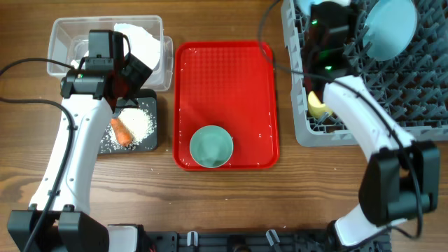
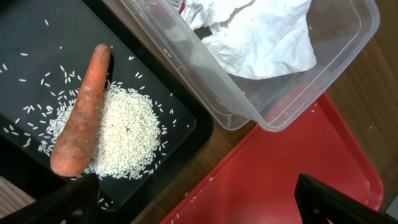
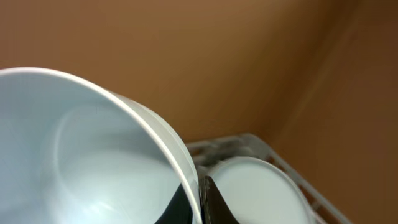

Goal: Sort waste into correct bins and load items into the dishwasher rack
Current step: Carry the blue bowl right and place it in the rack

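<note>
On my left, the small orange carrot (image 2: 81,115) lies on loose white rice grains (image 2: 127,134) in the shallow black rectangular tray (image 2: 25,43).

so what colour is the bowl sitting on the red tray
The bowl is pale green; overhead view.

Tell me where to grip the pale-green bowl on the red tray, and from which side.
Grip the rim of the pale-green bowl from straight above, one jaw inside and one outside. It sits upright, mouth up, on the red tray, so its thin rim is exposed all round.
</note>
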